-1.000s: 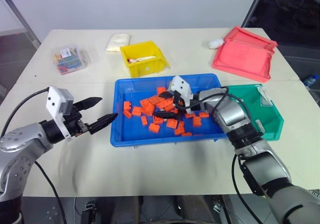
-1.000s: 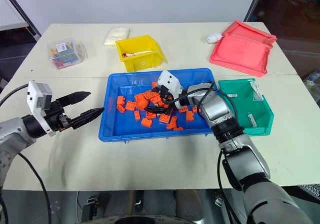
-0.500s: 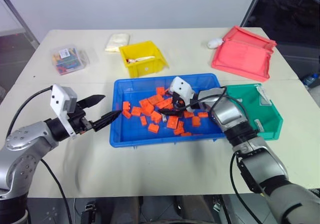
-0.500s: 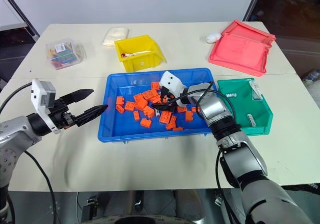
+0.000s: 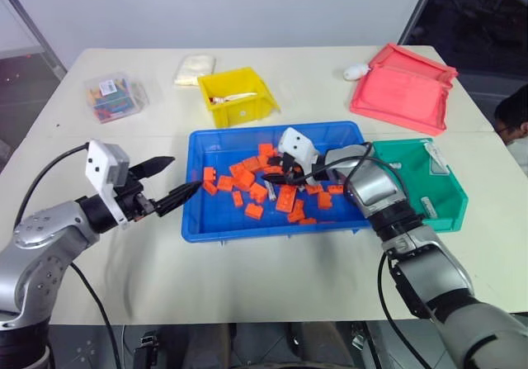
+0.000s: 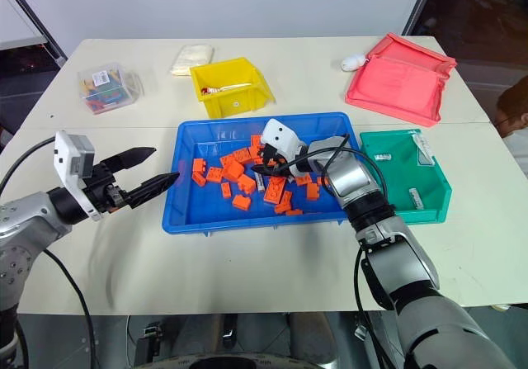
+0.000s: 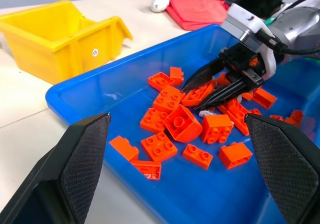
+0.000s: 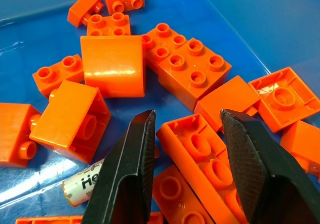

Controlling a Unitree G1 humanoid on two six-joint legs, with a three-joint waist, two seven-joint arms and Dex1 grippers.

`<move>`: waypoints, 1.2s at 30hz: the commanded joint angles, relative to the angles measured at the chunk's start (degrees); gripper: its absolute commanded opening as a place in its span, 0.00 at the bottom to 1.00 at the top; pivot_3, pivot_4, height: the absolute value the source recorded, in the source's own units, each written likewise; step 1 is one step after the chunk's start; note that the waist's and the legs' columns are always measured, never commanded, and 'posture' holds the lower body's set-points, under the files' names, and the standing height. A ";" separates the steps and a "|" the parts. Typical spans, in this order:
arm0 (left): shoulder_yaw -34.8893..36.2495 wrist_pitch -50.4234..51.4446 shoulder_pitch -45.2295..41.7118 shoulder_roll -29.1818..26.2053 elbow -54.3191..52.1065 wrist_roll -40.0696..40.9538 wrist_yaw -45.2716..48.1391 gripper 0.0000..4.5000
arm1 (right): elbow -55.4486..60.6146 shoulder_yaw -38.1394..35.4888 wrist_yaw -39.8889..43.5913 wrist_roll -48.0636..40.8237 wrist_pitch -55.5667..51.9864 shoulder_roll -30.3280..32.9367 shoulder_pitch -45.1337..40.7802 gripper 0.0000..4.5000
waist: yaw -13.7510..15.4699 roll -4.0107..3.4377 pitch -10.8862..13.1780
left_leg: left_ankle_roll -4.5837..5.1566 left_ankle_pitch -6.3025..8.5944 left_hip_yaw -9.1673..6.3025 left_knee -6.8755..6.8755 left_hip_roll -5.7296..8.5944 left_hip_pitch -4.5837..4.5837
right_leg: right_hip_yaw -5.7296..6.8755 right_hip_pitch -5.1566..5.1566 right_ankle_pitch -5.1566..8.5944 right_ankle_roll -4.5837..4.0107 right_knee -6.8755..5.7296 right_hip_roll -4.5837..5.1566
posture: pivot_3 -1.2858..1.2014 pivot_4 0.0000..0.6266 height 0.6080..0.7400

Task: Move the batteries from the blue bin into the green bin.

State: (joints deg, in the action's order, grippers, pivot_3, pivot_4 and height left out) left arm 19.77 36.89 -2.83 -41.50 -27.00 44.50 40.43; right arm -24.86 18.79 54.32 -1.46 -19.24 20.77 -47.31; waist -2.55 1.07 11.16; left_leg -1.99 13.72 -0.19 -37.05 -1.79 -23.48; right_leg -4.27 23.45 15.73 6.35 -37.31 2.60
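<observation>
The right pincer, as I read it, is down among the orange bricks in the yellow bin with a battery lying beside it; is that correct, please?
Not quite: the bin is wrong. The right pincer is among the orange bricks in the blue bin, not the yellow bin, which stands farther back on the table. The left eye view shows this. A battery does lie beside it.

A bright blue bin (image 5: pixel 196 189) holds a scatter of orange bricks (image 5: pixel 252 192) and a white battery (image 8: pixel 84 183) with black lettering. Beside it sits a green bin (image 5: pixel 445 208). Farther back are a yellow bin (image 5: pixel 239 98) and a red tray (image 5: pixel 402 89) on a cream table (image 5: pixel 247 278).
</observation>
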 commanded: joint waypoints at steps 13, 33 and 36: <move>-0.83 -1.60 -2.00 1.13 -1.39 -0.81 -0.74 1.00 | -6.94 -1.12 -3.53 6.78 3.95 1.95 -4.72 0.07 | -0.18 0.10 -0.06 | 0.00 0.00 0.00 0.00 0.01 0.04 | -0.01 -0.02 0.00 0.00 0.00 0.00 | 0.52 0.24 1.00; -0.61 -1.11 -1.77 1.12 -1.71 -0.56 -1.10 1.00 | 1.10 -1.82 -0.59 6.97 -2.24 7.12 -2.74 0.84 | 0.03 0.17 -0.08 | 0.00 0.00 0.00 0.01 0.04 0.02 | 0.01 -0.05 -0.01 -0.03 0.05 0.05 | 0.52 0.24 1.00; -0.67 -1.15 -1.69 1.14 -1.55 -0.60 -1.00 1.00 | 1.80 -1.06 -0.76 8.68 -1.65 8.59 -2.72 0.99 | -0.11 0.17 -0.08 | 0.00 0.00 -0.02 0.04 0.01 0.02 | 0.02 -0.01 -0.01 -0.03 0.04 -0.01 | 0.52 0.24 1.00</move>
State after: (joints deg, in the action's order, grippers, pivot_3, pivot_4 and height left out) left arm 18.67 36.64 -4.39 -40.42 -27.06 43.66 39.40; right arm -24.89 17.59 53.90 6.29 -22.07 28.96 -48.87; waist -2.66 1.24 11.08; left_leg -1.99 13.72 -0.21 -36.98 -1.79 -23.46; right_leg -4.25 23.46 15.72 6.32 -37.28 2.58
